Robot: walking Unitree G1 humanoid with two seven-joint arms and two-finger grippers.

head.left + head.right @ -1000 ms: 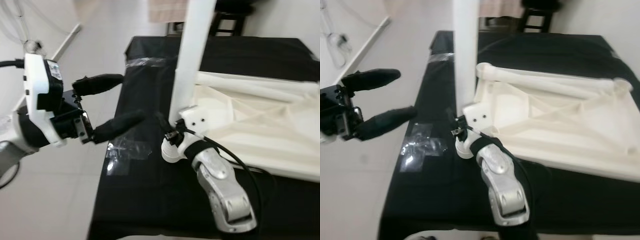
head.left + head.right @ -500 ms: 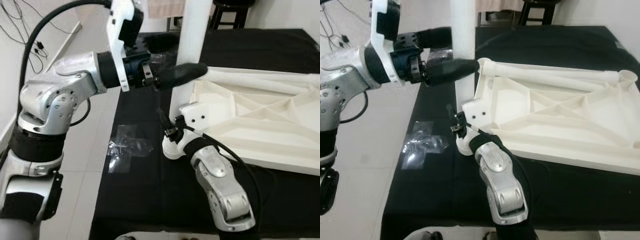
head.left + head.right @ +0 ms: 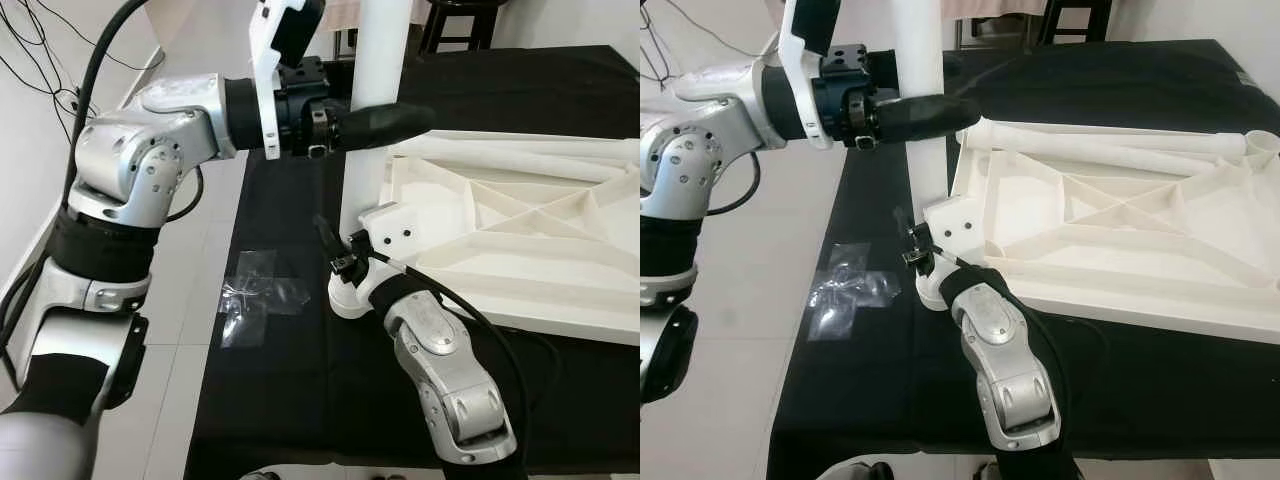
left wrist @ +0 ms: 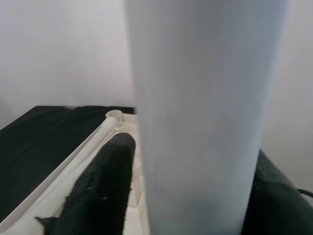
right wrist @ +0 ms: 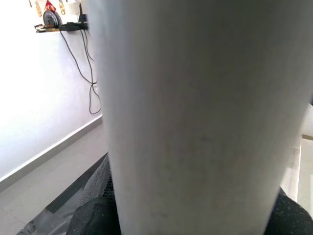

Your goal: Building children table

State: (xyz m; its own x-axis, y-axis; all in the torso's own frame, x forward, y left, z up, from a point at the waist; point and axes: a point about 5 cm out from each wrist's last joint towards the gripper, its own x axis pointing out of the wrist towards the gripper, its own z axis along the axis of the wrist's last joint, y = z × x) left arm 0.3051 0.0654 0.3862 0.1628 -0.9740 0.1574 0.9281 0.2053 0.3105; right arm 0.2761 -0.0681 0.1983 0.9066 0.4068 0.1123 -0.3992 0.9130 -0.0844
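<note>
White upright table leg [image 3: 372,100] gripped by left claw [image 3: 375,122] high, right claw [image 3: 345,262] at base, on black surface [image 3: 280,400].

White plastic table, upside down, one leg standing up.

The tabletop [image 3: 1110,240] lies underside-up on black cloth, its ribbed underside showing diagonal braces and a raised rim. A round white leg [image 3: 378,100] stands upright at the near left corner, beside the right gripper's white bracket (two small holes show on the bracket). A second leg [image 3: 1110,150] lies flat along the tabletop's far edge, its hollow end [image 3: 1262,143] at the right.
</note>
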